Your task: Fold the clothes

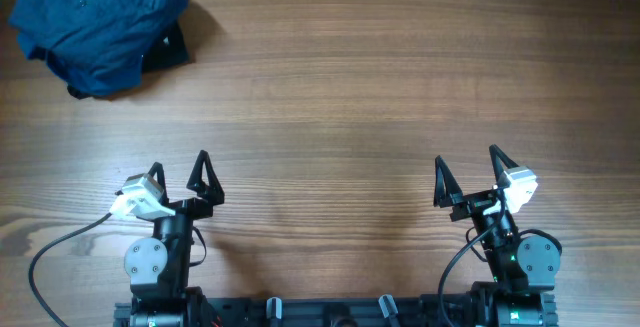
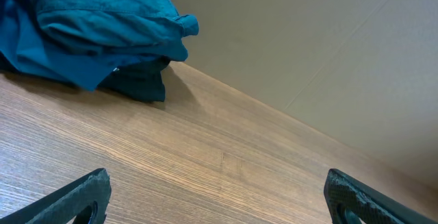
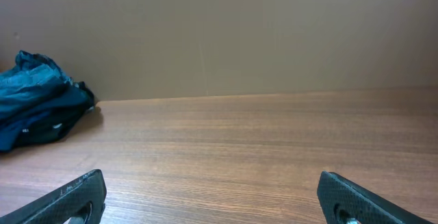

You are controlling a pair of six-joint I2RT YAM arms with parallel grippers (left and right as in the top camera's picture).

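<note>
Overhead: L pincer [image 1: 179, 163] & R pincer [image 1: 466, 157] tucked back, pointing fwd, jaws spread wide, empty; clothes [image 1: 95, 27] far-left.

The crumpled blue clothes [image 1: 95, 22] are seen as soft, matt, creased cloth. The brown table [image 1: 350, 97] is surfaced in smooth, low-sheen wood grain. The black fingers [image 2: 82, 195] of the left gripper [image 1: 178, 163] are finished matt and rough.
</note>
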